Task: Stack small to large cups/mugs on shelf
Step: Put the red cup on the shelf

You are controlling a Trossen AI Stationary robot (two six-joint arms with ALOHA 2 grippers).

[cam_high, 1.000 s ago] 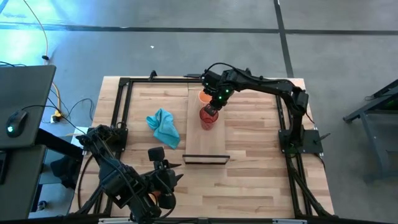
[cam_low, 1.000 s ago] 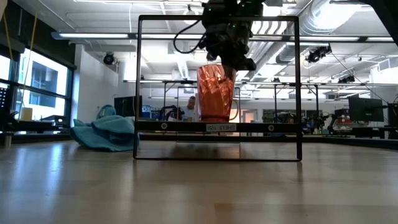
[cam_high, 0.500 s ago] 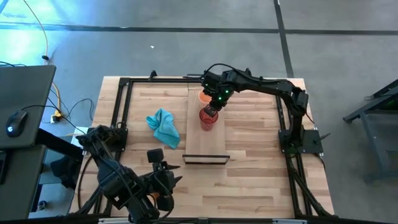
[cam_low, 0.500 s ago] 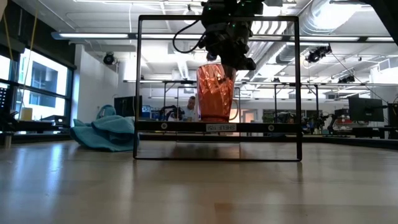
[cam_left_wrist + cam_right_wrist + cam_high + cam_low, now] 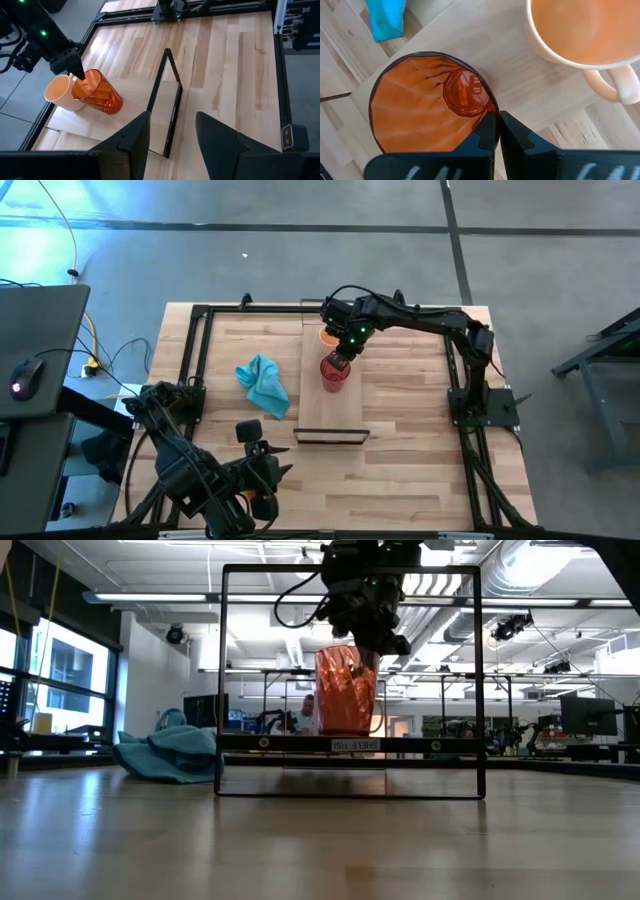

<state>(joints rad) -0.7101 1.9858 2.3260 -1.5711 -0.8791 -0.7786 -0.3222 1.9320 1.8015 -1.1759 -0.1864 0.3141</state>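
You see the whole table [image 5: 400, 480] only from above: a wooden top with a black frame, the shelf [image 5: 330, 395] running down its middle as a long pale board, and the teal cloth [image 5: 263, 383] lying beside it on the left arm's side. The low view adds what the high view cannot: the red cup [image 5: 346, 690] stands upright on the shelf, seen through a black rectangular frame [image 5: 350, 680], with the cloth off to one side and a room of ceiling lights behind.

The right wrist view looks straight down into the red cup [image 5: 432, 102]: it is faceted, translucent and holds nothing. Just beside it, apart by a thin strip of board, stands the mug [image 5: 585, 35], pale orange, handle outward, also with nothing in it. The left wrist view shows the two nearly touching at the shelf's far end.

You can count two cups here: one red cup, one mug. There is one cloth and one shelf.

The right gripper [image 5: 343, 357] is over the shelf, its jaws pinching the red cup's rim, one finger inside and one outside. The left gripper [image 5: 172, 135] waits at the near table edge, well apart from the cups, jaws spread.
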